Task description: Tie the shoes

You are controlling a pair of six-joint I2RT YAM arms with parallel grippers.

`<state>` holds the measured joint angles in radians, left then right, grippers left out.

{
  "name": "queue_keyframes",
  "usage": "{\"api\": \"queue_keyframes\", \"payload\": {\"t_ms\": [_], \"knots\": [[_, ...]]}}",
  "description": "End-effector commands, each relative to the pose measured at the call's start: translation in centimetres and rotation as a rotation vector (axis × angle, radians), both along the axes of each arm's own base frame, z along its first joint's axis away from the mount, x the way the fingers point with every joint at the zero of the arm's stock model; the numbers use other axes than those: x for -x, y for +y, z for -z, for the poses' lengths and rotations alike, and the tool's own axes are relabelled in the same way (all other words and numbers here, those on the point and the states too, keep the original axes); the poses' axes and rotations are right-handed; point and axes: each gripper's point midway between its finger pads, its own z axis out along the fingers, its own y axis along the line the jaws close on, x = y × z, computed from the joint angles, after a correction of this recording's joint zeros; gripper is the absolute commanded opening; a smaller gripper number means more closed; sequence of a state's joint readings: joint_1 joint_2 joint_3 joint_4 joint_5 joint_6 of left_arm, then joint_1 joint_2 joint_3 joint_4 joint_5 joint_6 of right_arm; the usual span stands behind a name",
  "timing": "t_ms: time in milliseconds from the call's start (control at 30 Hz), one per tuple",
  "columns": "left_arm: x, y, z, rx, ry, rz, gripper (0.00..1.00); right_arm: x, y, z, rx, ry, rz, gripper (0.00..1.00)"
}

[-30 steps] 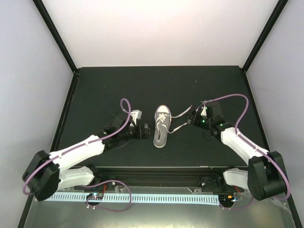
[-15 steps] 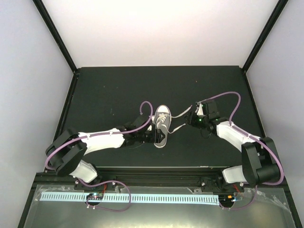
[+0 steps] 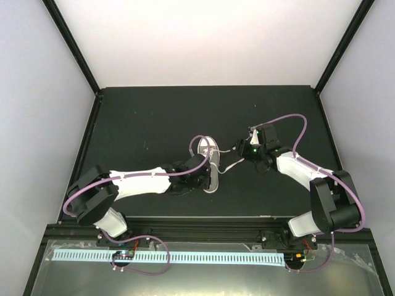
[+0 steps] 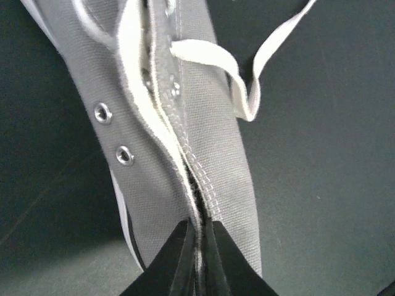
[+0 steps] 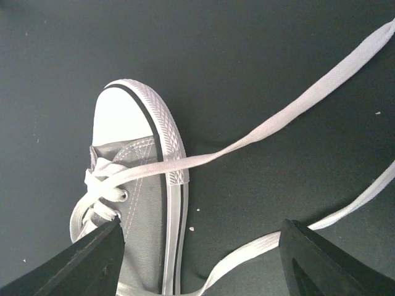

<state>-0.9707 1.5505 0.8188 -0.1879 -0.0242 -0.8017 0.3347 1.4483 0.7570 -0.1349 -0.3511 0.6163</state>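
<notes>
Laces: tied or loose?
Loose. Both laces trail unknotted across the table to one side of the shoe.

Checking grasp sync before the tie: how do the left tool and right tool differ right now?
The left tool is pinched shut on the sneaker's grey canvas. The right tool stands wide open and holds nothing. The left tool sits at the shoe's opening, while the right tool hovers by the toe cap, above the loose white laces. Both have dark fingers and work at the same sneaker.

We identify the sneaker (image 4: 210,160) upper as grey woven canvas with shiny metal eyelets (image 4: 102,112). Toe cap (image 5: 120,117): smooth white rubber. Laces (image 5: 296,117): flat cloth. Table (image 5: 247,49): matt, dark.
</notes>
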Motion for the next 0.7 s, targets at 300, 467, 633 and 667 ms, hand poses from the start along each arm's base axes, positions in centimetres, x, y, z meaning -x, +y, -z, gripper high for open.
{"api": "queue_keyframes", "payload": {"t_ms": [300,467,633,667], "knots": [[6.6,0.4,-1.3,-0.022,0.017,0.099,0.02,0.2,0.9,-1.2,-0.075,0.005,0.100,0.74],[8.5,0.8,-2.1,0.011,0.027,0.119,0.04,1.1,0.5,-1.2,-0.067,0.006,0.165,0.75],[9.3,0.5,-3.6,0.071,0.011,0.151,0.42,2.0,-0.9,-0.9,-0.034,0.002,0.225,0.77],[9.2,0.7,-4.2,0.076,-0.006,0.152,0.52,2.1,-1.3,-0.7,-0.015,0.000,0.231,0.77]]}}
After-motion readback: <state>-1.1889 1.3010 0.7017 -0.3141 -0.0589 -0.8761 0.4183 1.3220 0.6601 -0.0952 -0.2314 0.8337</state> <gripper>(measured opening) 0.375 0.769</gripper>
